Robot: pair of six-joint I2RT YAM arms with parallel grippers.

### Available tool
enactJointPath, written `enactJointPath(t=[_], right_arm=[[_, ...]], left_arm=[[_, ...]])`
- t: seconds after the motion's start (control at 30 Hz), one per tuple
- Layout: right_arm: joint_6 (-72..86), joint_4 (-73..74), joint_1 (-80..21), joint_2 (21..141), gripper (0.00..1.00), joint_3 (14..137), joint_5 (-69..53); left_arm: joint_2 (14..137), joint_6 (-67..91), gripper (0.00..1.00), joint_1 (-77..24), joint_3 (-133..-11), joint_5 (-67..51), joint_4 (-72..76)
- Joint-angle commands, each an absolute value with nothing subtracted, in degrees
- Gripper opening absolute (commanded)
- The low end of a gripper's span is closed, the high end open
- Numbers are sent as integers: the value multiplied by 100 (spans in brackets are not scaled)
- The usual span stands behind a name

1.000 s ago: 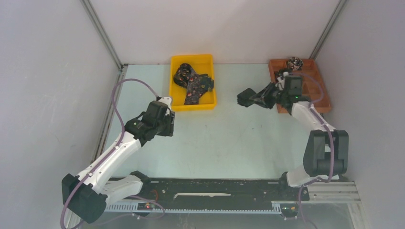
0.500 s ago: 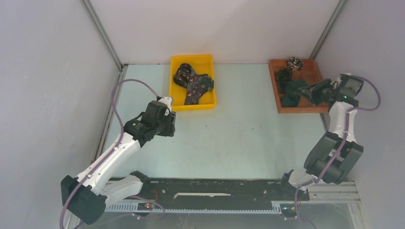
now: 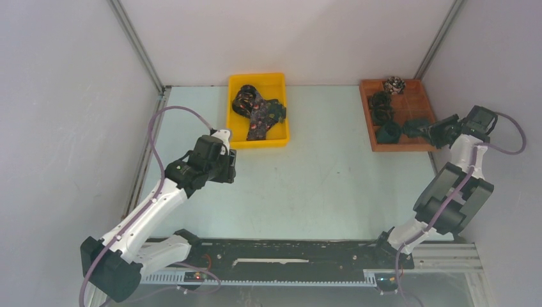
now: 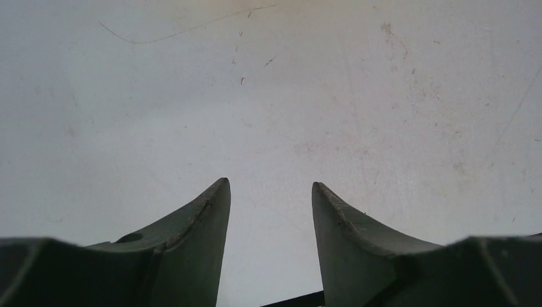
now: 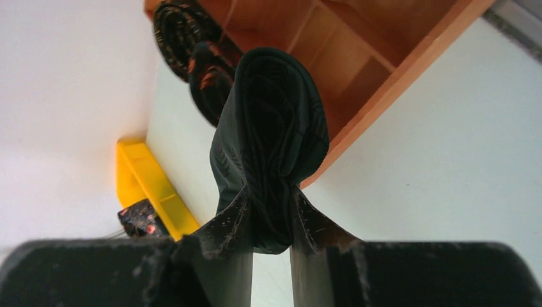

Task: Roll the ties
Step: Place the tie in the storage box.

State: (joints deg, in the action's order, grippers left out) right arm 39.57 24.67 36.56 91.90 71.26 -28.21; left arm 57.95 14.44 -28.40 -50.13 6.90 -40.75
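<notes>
Ties in a loose, patterned heap, the loose ties (image 3: 259, 114), fill the yellow bin (image 3: 231, 121) at the far side of the pale surface (image 3: 319, 185) in the top view. Well to the right of the bin sits a wooden tray (image 3: 418, 99), and the rolled ties (image 3: 382, 105) lie in the part of it nearest the bin. The right pincer (image 3: 427, 130) reaches in from the tray side farthest from the bin and grips a dark green roll (image 3: 414, 125) above the tray. The left pincer (image 3: 225, 167) hangs near the bin's near left corner, apart from it, over bare surface. In the left wrist view the left pincer (image 4: 270, 185) stands open, its two dark fingers (image 4: 198, 224) spread with nothing between them, and only the scuffed pale surface (image 4: 268, 96) shows beyond. In the right wrist view the right pincer (image 5: 270, 195) is clamped on the lower end of the dark green roll (image 5: 268, 141), whose folded layers bulge out past the fingertips. Behind the roll runs the edge of the wooden tray (image 5: 390, 80) with its dividers, and the rolled ties (image 5: 185, 35), dark with reddish marks, rest in the tray toward the bin. The yellow bin (image 5: 150, 182) shows small beyond the roll, with a bit of the loose ties (image 5: 140, 220) visible by its rim.
</notes>
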Motion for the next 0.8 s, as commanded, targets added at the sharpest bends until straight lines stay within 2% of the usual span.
enactJointPath(t=[0.0, 0.77], right_arm=[[3806, 2298, 3762, 9470, 19, 7391, -2482], [2961, 2611, 3176, 10517, 18, 8281, -977]], left_arm=[[5645, 1310, 57, -2813, -4931, 549, -3849], [5609, 1310, 60, -2813, -4913, 512, -3828]])
